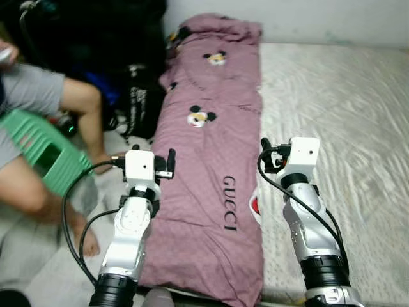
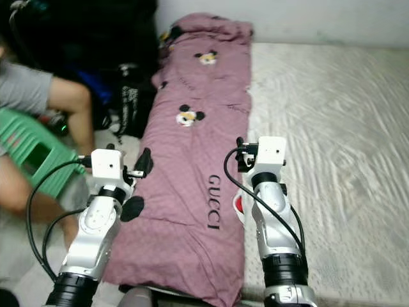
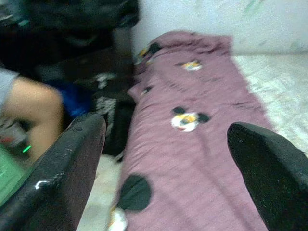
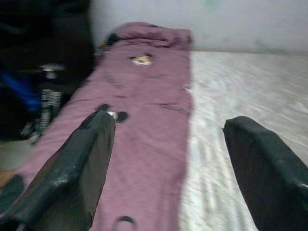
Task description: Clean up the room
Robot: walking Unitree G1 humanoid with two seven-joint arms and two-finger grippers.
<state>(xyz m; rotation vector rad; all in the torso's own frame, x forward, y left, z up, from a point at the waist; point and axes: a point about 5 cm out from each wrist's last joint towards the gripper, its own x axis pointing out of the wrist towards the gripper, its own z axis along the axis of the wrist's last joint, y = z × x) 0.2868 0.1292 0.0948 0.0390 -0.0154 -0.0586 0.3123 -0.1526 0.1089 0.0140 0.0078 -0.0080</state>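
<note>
— That mauve blanket (image 1: 214, 160) lies folded long along the mattress (image 1: 332, 128) edge. What might go wrong?

— Left gripper (image 3: 168, 159) and right gripper (image 4: 168, 163) hover above it, fingers spread, holding nothing. A one-sided grab could drag it off.

— Any room?

— Bare mattress right; a seated person (image 1: 38, 128) and black bags (image 1: 137, 102) crowd left.

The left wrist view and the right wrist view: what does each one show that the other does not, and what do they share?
The left wrist view alone has a person's knee, a green stool edge and the open left gripper over the blanket's left edge. The right wrist view alone has the wide pale mattress beside the open right gripper. Both share the purple blanket, the black bag and the wall.
</note>
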